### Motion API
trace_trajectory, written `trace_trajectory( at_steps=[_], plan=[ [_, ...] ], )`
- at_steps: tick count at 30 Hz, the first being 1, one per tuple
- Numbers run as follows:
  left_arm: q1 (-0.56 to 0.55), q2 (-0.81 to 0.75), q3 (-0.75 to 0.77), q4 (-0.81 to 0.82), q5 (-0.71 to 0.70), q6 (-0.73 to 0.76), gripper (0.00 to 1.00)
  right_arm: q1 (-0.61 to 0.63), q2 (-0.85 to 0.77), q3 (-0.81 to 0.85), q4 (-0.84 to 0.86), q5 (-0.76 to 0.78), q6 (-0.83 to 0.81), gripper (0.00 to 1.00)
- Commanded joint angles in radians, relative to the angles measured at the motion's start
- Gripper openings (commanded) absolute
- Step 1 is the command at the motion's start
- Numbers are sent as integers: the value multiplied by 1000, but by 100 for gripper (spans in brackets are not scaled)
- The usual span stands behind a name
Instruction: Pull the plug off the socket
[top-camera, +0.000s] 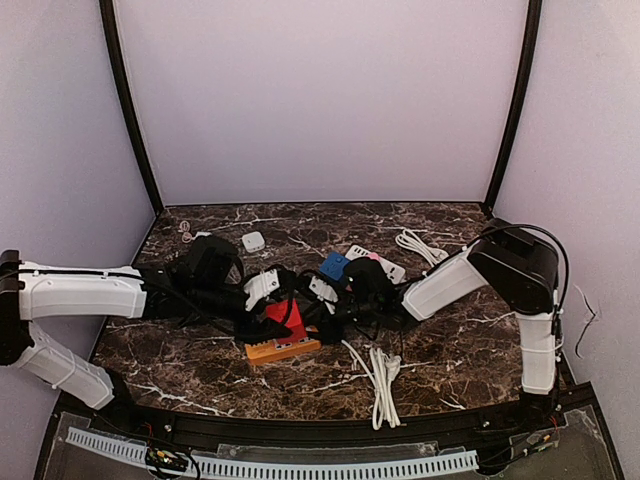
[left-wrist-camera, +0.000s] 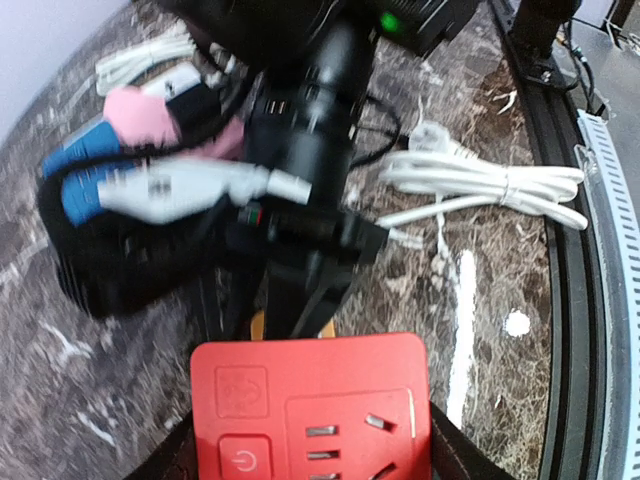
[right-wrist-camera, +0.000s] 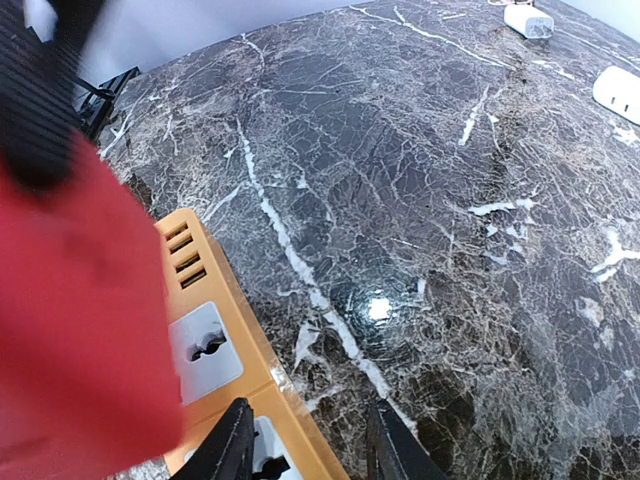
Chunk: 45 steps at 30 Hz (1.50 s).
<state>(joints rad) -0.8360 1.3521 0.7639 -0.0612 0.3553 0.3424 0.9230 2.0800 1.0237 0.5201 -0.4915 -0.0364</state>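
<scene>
Nearest, a bundled white cable (top-camera: 382, 375) lies beside the orange power strip (top-camera: 283, 349). Directly over the strip sits the red plug block (left-wrist-camera: 310, 420), clamped across its sides by the left gripper (left-wrist-camera: 312, 455). It looks rigid, light and likely tight-seated, so a straight lift from those flat sides suits. Beyond, the right gripper (right-wrist-camera: 312, 445) holds the strip's edge between its jaws.

Orange strip (top-camera: 283, 350), red socket (top-camera: 281, 317), white cables (top-camera: 383, 377) crowd the centre; far tabletop (top-camera: 295, 222) open.

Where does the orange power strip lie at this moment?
In the top view, the orange power strip lies left of centre on the marble table, just on the near side of the red socket block.
</scene>
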Motion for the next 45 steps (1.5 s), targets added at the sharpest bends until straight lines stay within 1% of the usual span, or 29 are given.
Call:
trace_trajectory(
  at_steps=[1, 3, 10, 12, 15, 17, 19, 20, 21, 22, 23, 24, 25, 27, 28, 29, 31, 35, 40, 42, 44, 45],
  plan=[
    [-51, -88, -10, 130, -50, 113, 14, 7, 85, -36, -209, 96, -25, 37],
    [-53, -84, 0, 121, -80, 99, 14, 6, 85, -35, -208, 93, -26, 37],
    [-51, -87, 17, 25, -115, 65, 14, 3, 71, -38, -207, 84, -19, 37],
    [-38, -103, 19, 13, -116, 26, 13, -4, 60, -44, -203, 76, -12, 37],
    [14, -125, 11, 22, -108, -75, 14, -17, 42, -54, -193, 64, -1, 37],
    [50, -138, 9, 30, -144, -140, 13, -22, 32, -55, -189, 60, 1, 37],
    [91, -127, 47, -14, -240, -209, 9, -22, 24, -54, -187, 57, 3, 37],
    [127, -103, 95, -79, -304, -259, 8, -22, 20, -54, -187, 55, 4, 37],
    [145, -85, 128, -121, -324, -279, 5, -23, 17, -54, -186, 52, 4, 37],
    [185, -48, 198, -213, -381, -319, 4, -22, 16, -55, -183, 49, 6, 37],
    [203, -24, 280, -262, -403, -345, 2, -23, 14, -55, -183, 47, 7, 37],
    [236, 26, 323, -367, -449, -385, 2, -23, 12, -54, -184, 46, 7, 37],
    [249, 49, 402, -417, -473, -403, 1, -23, 12, -55, -181, 45, 8, 37],
    [277, 117, 498, -574, -549, -443, 1, -23, 9, -53, -180, 42, 9, 37],
    [294, 130, 526, -605, -595, -462, 1, -24, 8, -52, -180, 40, 9, 37],
    [303, 160, 585, -671, -630, -471, 1, -24, 8, -50, -180, 39, 10, 37],
    [335, 204, 666, -757, -664, -487, 1, -24, 9, -50, -180, 37, 10, 37],
    [381, 288, 778, -860, -735, -475, 1, -24, 3, -53, -181, 33, 10, 37],
    [431, 391, 859, -935, -779, -428, 6, -24, 0, -53, -180, 31, 13, 37],
    [446, 458, 888, -990, -825, -394, 8, -24, -1, -51, -180, 26, 13, 37],
    [456, 554, 914, -1075, -897, -374, 8, -23, -1, -50, -180, 24, 14, 37],
    [461, 575, 918, -1091, -950, -365, 8, -24, -1, -51, -180, 22, 15, 37]
  ],
)
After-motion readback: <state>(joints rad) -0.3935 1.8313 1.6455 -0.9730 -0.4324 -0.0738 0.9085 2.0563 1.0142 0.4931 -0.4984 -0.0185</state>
